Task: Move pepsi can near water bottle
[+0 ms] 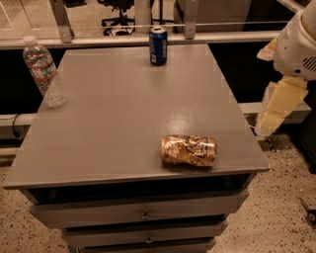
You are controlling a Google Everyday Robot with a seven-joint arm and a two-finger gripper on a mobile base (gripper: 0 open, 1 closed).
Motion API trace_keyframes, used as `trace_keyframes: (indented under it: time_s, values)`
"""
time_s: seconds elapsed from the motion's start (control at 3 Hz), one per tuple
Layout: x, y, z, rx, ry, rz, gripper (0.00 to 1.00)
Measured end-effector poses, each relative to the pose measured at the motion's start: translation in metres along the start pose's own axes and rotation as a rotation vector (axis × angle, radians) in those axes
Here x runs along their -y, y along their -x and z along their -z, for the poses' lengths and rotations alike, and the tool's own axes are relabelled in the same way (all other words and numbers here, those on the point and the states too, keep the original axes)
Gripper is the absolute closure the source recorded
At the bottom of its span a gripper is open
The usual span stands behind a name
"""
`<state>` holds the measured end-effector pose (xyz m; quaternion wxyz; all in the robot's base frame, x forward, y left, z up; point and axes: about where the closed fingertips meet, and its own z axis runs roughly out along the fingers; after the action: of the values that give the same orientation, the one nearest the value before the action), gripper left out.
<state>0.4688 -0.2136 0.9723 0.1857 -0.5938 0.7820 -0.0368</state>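
Observation:
The pepsi can (158, 46) stands upright at the far edge of the grey table (118, 113), near its middle. The water bottle (44, 71) stands upright at the table's left edge, far from the can. My arm (284, 94), with white and cream links, hangs off the table's right side, level with its middle. The gripper itself shows in the camera view; it is at the arm's visible end on the right.
A gold-orange patterned can (189, 150) lies on its side near the table's front right. The table has drawers (143, 215) below its front edge. A railing (123, 37) and an office chair (118, 12) stand behind the table.

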Motion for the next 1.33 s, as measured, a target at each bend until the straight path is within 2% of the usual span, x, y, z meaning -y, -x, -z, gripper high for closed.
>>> trace_keyframes:
  time_s: [0.33,0.67,1.0,1.33]
  values:
    - [0.06,0.022,-0.036,0.151,-0.065,-0.064,0.0]
    - [0.104,0.04,-0.058,0.286,-0.127,-0.121,0.0]
    - [0.106,0.041,-0.06,0.295,-0.131,-0.126,0.0]
    - [0.14,0.052,-0.082,0.413,-0.179,-0.196,0.0]
